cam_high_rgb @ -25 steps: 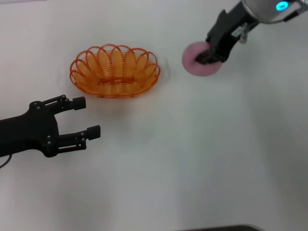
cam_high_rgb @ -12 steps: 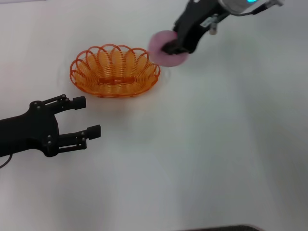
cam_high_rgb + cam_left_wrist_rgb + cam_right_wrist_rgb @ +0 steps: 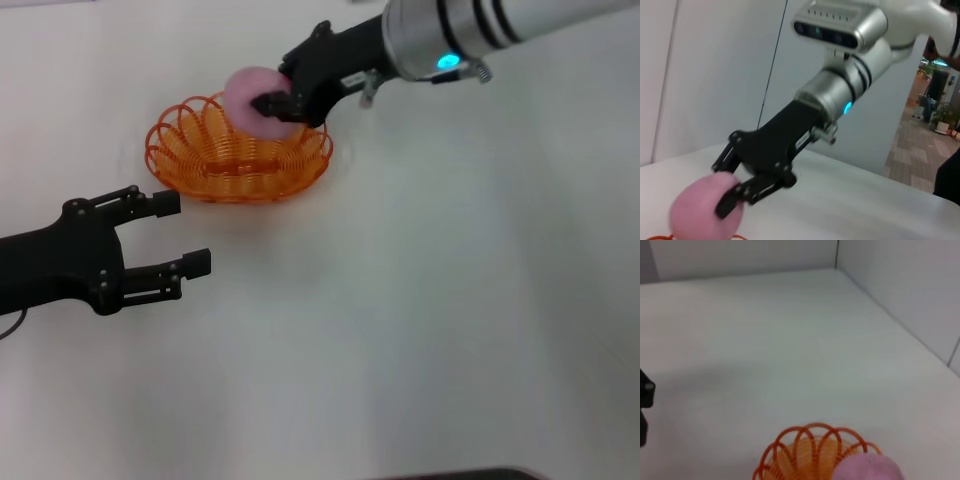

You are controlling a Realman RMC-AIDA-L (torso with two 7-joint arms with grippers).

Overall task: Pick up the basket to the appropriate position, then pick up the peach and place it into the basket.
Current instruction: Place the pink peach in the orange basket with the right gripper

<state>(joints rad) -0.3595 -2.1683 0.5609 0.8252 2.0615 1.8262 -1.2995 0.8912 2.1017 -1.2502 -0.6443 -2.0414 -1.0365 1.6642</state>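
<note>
The orange wire basket [image 3: 200, 165] stands on the white table at the far left of centre. My right gripper [image 3: 272, 101] is shut on the pink peach [image 3: 250, 92] and holds it over the basket's far right rim. The left wrist view shows the peach [image 3: 700, 210] held between the right gripper's [image 3: 732, 190] fingers. The right wrist view shows the basket [image 3: 805, 455] with the peach [image 3: 867, 468] above its edge. My left gripper [image 3: 185, 232] is open and empty, on the near side of the basket and apart from it.
The white table [image 3: 450, 300] spreads to the right and near side of the basket. Pale walls stand behind it in the wrist views [image 3: 900, 285]. The right arm [image 3: 450, 40] reaches in from the far right.
My right gripper has carried the peach leftward, from the table's far right to above the basket's right rim. The left gripper has barely shifted.
</note>
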